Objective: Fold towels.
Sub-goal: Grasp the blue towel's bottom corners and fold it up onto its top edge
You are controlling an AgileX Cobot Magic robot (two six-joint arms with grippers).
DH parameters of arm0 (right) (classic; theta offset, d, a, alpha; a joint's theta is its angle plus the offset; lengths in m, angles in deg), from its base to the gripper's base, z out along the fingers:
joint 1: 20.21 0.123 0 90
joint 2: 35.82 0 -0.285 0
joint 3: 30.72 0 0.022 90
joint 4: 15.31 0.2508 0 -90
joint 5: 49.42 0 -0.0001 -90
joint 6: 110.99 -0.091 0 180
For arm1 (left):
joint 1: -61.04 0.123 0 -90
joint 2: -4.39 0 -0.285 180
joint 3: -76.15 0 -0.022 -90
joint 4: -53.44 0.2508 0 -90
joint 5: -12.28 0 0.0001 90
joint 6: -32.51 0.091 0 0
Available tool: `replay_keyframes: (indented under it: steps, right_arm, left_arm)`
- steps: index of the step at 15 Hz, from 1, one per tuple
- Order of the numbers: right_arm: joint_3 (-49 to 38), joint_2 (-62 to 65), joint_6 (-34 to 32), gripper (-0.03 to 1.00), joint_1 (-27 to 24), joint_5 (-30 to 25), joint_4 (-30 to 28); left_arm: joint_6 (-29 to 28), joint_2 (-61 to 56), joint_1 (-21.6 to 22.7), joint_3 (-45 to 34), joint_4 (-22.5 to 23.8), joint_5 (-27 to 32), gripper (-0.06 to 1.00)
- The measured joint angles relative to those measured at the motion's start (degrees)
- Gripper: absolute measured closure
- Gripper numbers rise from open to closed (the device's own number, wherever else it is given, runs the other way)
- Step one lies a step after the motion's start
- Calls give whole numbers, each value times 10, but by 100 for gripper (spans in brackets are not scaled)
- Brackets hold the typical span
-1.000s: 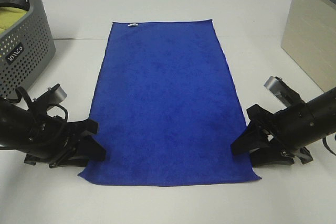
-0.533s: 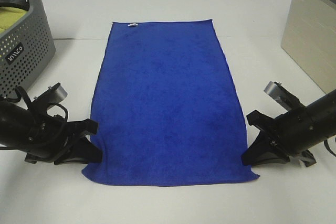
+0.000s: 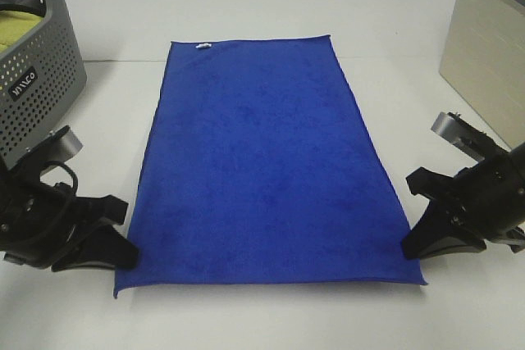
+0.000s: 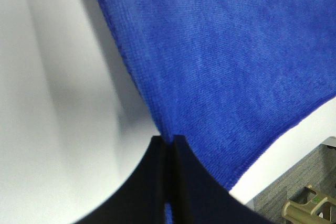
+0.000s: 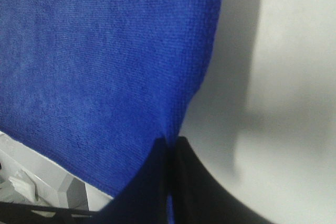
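Note:
The royal-blue towel (image 3: 262, 161) lies lengthwise on the white table with its near edge lifted, its small white tag (image 3: 203, 46) at the far short edge. My left gripper (image 3: 123, 261) is shut on the towel's near left corner, low over the table. My right gripper (image 3: 410, 253) is shut on the near right corner. In the left wrist view the closed fingers (image 4: 169, 153) pinch the towel's edge (image 4: 210, 87). In the right wrist view the closed fingers (image 5: 169, 153) pinch the towel (image 5: 105, 56) the same way.
A grey perforated basket (image 3: 37, 88) with a yellow-green cloth (image 3: 20, 30) inside stands at the far left. A beige box (image 3: 488, 47) stands at the far right. White table (image 3: 262, 317) surrounds the towel.
Both grippers have moved outward and slightly up with the towel's corners. The towel's near edge is now wider and pulled straight.

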Motion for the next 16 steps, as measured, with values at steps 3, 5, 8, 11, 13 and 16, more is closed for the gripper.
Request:
replay_keyframes:
  steps: [3, 5, 8, 11, 13, 16]
  right_arm:
    - [-54, 58, -16, 95, 0, -4, -10]
    - [-100, 109, -34, 95, 0, -13, -20]
    - [-153, 175, -73, 95, 0, -22, -53]
    - [-152, 222, -115, 95, 0, -30, -93]
    - [-113, 224, -115, 95, 0, -30, -98]
    - [-19, 211, -115, 95, 0, -29, -109]
  left_arm:
    - [-12, -50, 0, -55, 5, 12, 94]
    - [-24, -98, 0, -98, 6, 24, 94]
    - [-53, -174, 0, -160, 9, 41, 94]
    - [-82, -231, 0, -184, 11, 41, 94]
    - [-90, -233, 0, -152, 11, 27, 94]
    - [-99, -231, 0, -81, 11, -15, 94]
